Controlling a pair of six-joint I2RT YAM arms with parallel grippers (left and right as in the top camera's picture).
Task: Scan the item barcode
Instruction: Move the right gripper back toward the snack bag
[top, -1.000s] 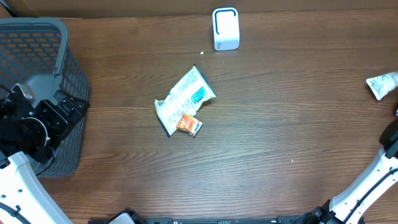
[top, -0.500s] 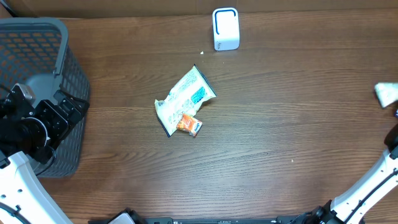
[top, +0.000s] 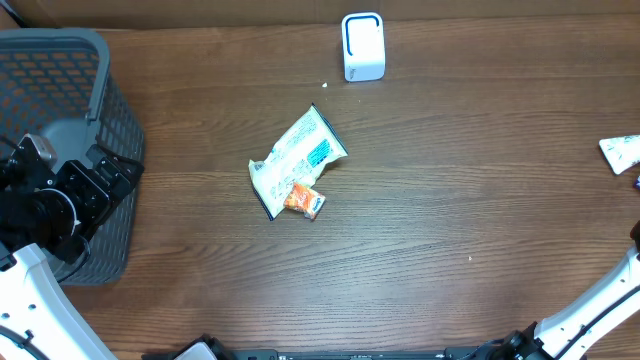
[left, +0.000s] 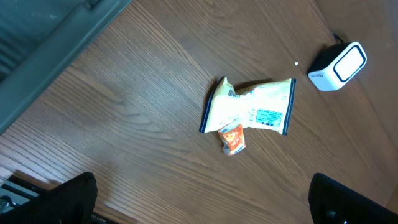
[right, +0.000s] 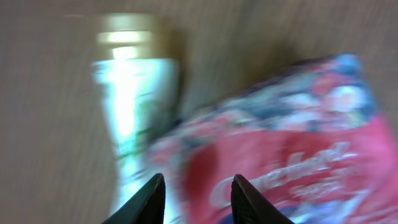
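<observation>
overhead looks straight down; left wrist views the same packet (top: 297, 160) and scanner (top: 363, 46) obliquely; right wrist sits blurred, close.

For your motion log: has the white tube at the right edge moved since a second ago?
Yes: the tube shifted lower in the overhead view, farther from the scanner.

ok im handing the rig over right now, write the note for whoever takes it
Hands: the left hand is wide open, holding nothing, by the grey basket. The right hand has its fingers parted above a red packet and a white tube; the view is blurred, no grip visible.
Items: a white-and-blue packet lies in the middle of the table, a small orange packet against it. The scanner stands at the far side, nothing in front of it.
Done: no scan shows.
Left: pick an item, present its barcode to the scanner.
</observation>
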